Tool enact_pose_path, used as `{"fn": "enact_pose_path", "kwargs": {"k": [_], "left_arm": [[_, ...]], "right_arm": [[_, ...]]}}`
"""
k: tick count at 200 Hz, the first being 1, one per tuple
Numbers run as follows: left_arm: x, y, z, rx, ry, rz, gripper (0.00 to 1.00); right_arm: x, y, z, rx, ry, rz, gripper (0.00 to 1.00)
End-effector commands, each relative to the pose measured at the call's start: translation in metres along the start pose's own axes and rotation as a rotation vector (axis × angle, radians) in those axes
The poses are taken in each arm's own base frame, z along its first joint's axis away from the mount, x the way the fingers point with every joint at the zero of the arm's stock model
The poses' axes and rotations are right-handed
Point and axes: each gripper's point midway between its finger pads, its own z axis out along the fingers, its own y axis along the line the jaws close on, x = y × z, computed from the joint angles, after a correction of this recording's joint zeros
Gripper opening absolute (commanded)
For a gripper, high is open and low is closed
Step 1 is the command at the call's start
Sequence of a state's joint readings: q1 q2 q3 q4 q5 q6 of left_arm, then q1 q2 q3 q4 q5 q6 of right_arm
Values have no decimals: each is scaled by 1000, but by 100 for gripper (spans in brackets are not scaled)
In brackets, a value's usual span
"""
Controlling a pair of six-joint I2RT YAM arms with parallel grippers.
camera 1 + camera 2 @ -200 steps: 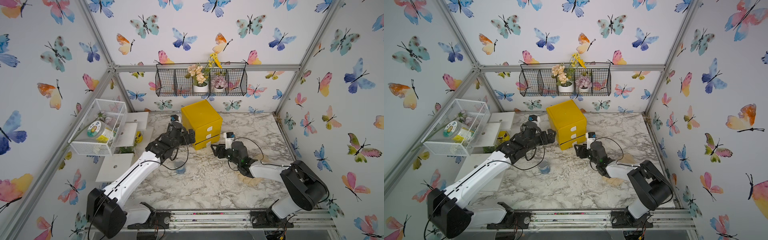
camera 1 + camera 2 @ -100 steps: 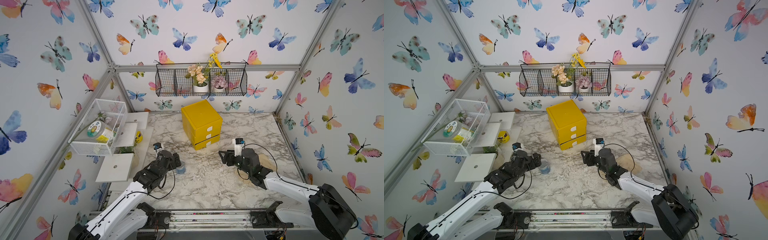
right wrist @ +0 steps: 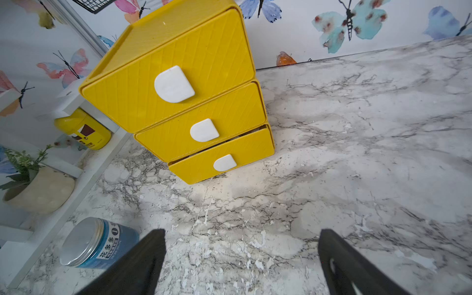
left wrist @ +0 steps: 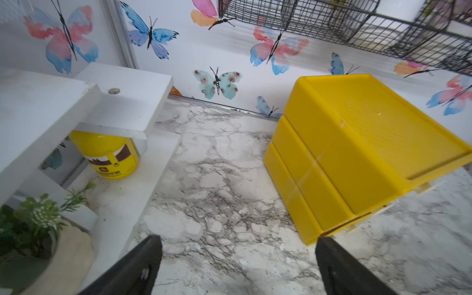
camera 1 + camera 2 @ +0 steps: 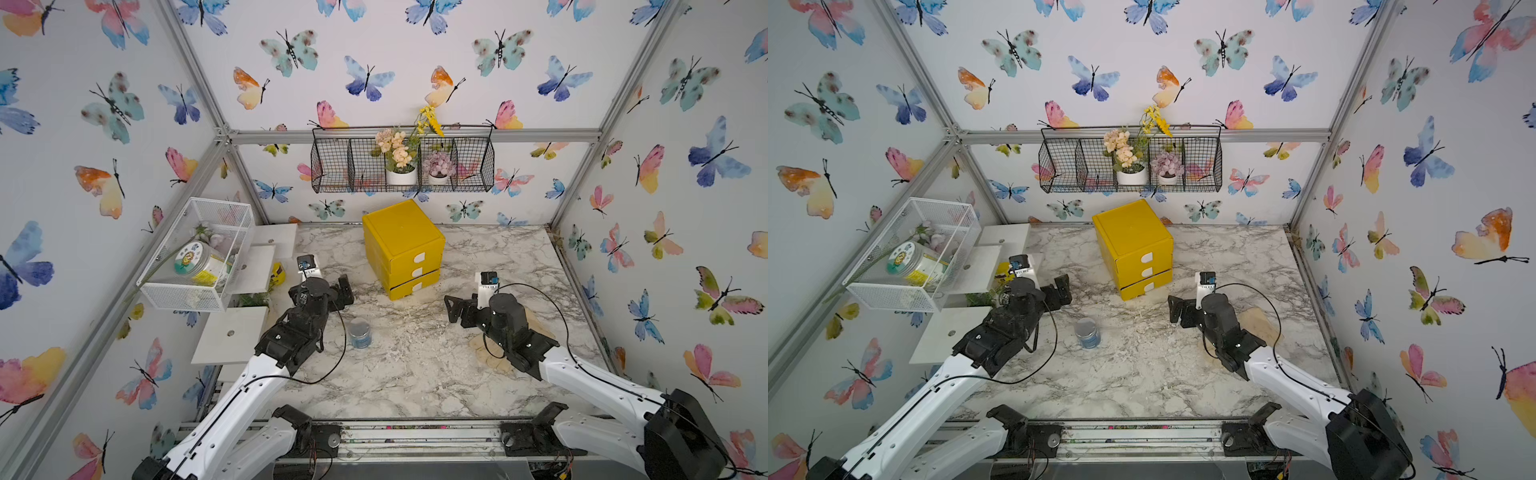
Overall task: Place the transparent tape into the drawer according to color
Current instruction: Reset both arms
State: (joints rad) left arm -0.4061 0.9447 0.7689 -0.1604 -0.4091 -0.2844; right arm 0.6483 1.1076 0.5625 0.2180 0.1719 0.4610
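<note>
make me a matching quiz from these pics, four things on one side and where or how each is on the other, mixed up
Things:
1. blue jar
2. bottom drawer
3. white flower pot
4. right gripper

States:
A. open, holding nothing
B. in the black wire basket on the wall
C. standing on the marble table
D. pulled out a little

Pairs: 1-C, 2-D, 3-B, 4-A

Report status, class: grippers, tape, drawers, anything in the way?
Left gripper open, empty. Right gripper open, empty. No tape in view; bottom drawer slightly ajar. Blue jar stands apart from cabinet.
</note>
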Motion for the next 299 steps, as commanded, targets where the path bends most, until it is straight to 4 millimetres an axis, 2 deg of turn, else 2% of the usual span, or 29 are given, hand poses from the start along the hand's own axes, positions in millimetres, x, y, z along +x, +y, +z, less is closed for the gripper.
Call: {"fn": "enact_pose_path", "kwargs": {"k": [1,24,56,66,77,98,124,145,173,182,200,221,235,262,265,299], "left_arm": [[-5,22,16,-78,-78,103,99],[-1,51,25,-162,-156,80,99],[22,102,44,-286,-127,34,99],[23,109,47,-267,-112,-26,99],[19,105,50,-221,-148,-31,99],[28,107,55,-226,-169,-18,100],[47,99,73,-178,-106,54,97],[61,102,76,-184,-104,76,97],[56,100,76,-140,-178,27,98],[54,98,84,-119,-154,31,97],[64,92,99,-71,-76,62,94],[85,96,88,-81,-120,61,95],[87,97,80,-85,-182,55,95],[93,87,88,-75,-149,103,96],[92,86,87,-68,-155,101,100],[96,93,78,-94,-211,83,99]], "right_arm": [[-18,-12,-4,92,-47,-23,98],[-23,-19,-5,141,-58,-38,98],[-30,-21,-7,161,-76,-37,98],[-31,-22,-7,167,-81,-39,98],[-32,-23,-8,173,-87,-38,98],[-33,-25,-10,183,-94,-36,98],[-38,-23,-12,177,-108,-29,98],[-42,-24,-14,189,-114,-30,98],[-48,-24,-17,191,-140,-11,98],[-49,-23,-16,185,-141,-14,98],[-48,-23,-15,193,-131,-22,98],[-47,-23,-13,194,-121,-27,98],[-47,-23,-12,192,-123,-30,98],[-47,-25,-12,198,-138,-23,98],[-48,-26,-12,203,-145,-20,98],[-46,-36,-16,242,-183,38,98]]}}
